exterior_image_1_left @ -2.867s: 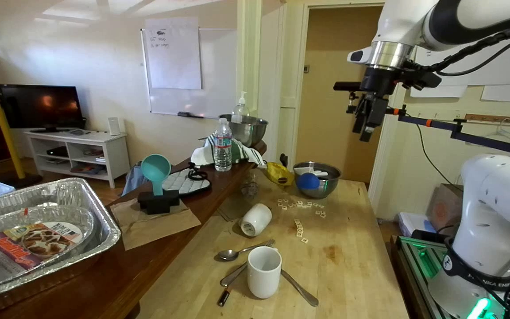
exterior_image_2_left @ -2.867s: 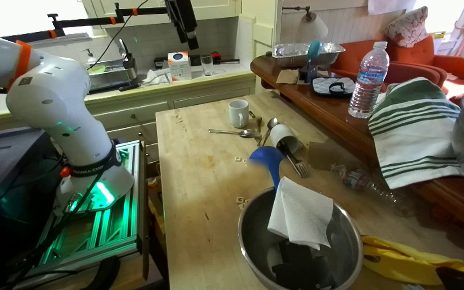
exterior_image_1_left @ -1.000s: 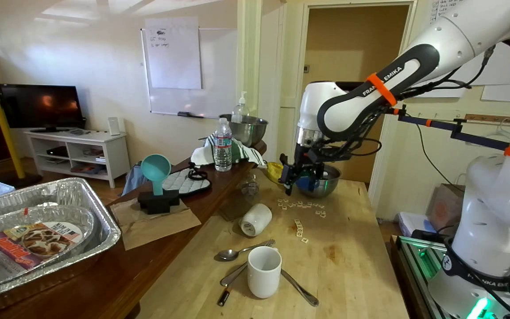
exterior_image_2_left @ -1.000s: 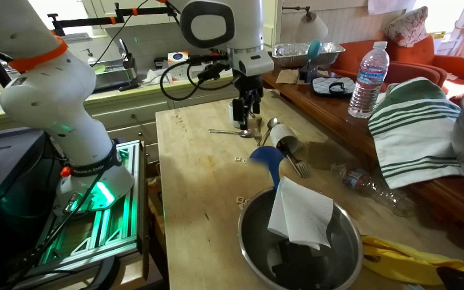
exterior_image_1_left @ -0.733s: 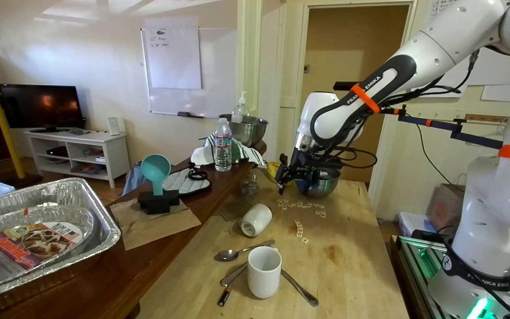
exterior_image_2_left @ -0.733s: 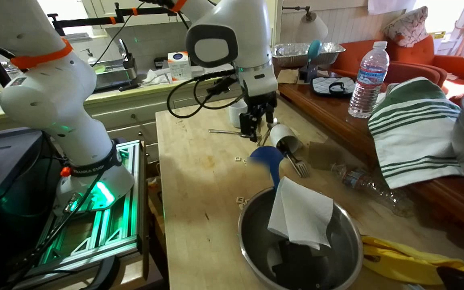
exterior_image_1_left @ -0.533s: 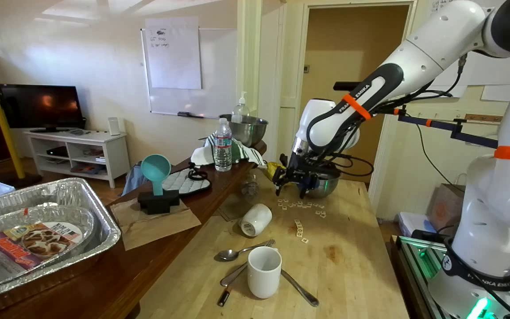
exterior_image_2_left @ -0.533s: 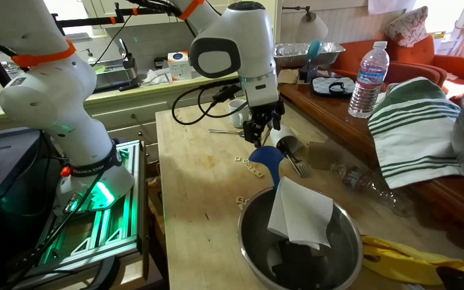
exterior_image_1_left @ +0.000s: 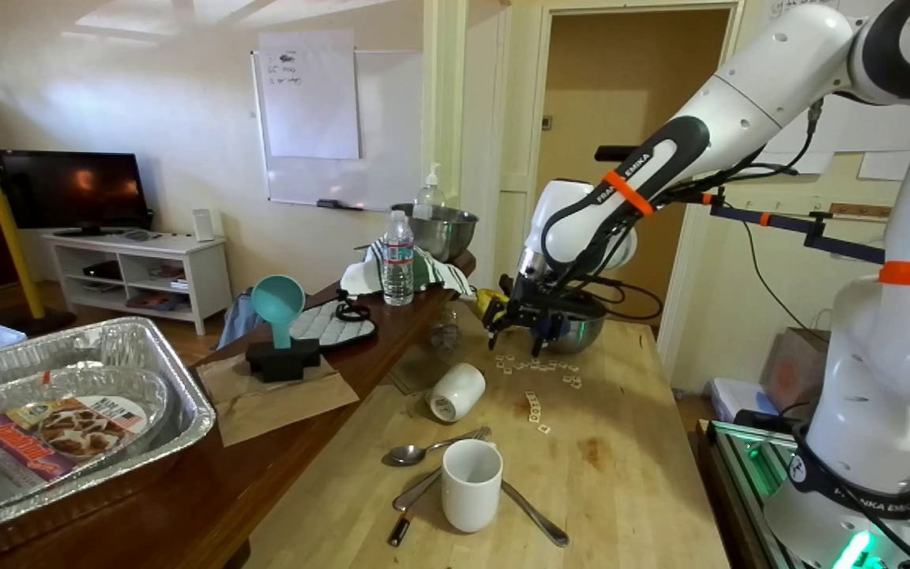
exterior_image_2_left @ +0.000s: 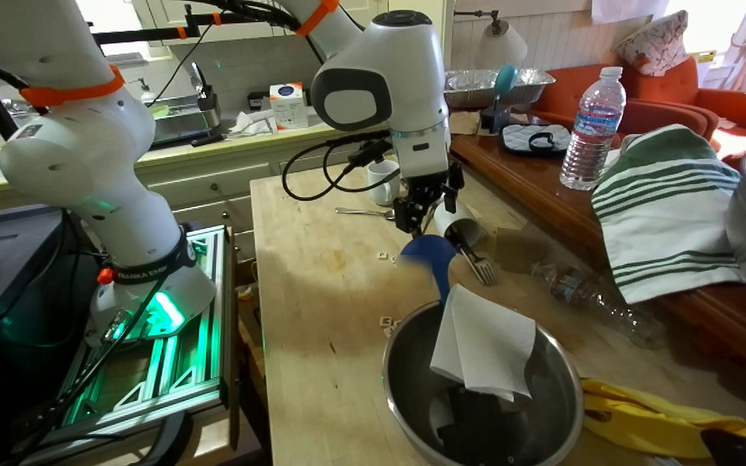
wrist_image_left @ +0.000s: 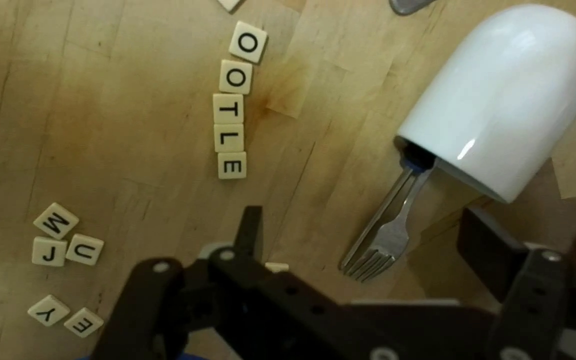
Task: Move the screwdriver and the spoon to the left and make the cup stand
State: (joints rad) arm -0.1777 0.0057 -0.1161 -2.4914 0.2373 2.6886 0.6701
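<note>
The white cup (wrist_image_left: pixel 508 95) lies on its side, its mouth toward my gripper; it also shows in both exterior views (exterior_image_1_left: pixel 456 393) (exterior_image_2_left: pixel 456 220). A fork (wrist_image_left: pixel 390 237) and a thin metal shaft (wrist_image_left: pixel 376 218) stick out of the mouth. The shaft's dark, blue-banded end is inside the cup; I cannot tell what it is. No yellow-and-black screwdriver handle shows. One spoon (exterior_image_1_left: pixel 406 454) lies between cup and mug; another spoon (exterior_image_2_left: pixel 366 212) lies by the mug. My gripper (wrist_image_left: pixel 365 235) is open and empty above the fork tips, and shows in both exterior views (exterior_image_1_left: pixel 514 344) (exterior_image_2_left: pixel 433 217).
A taller white mug (exterior_image_1_left: pixel 471 494) stands upright, other metal utensils around it. Letter tiles (wrist_image_left: pixel 228 138) lie beside the cup. A steel bowl (exterior_image_2_left: pixel 554 388) holds a blue utensil (exterior_image_2_left: pixel 428 249) and a paper towel. A raised brown counter (exterior_image_1_left: pixel 178 506) borders the table near the cup.
The arm has swung over the table and come down, bringing my gripper from high up to low near the cup's mouth. In the last half second it moved only slightly. The objects stayed put.
</note>
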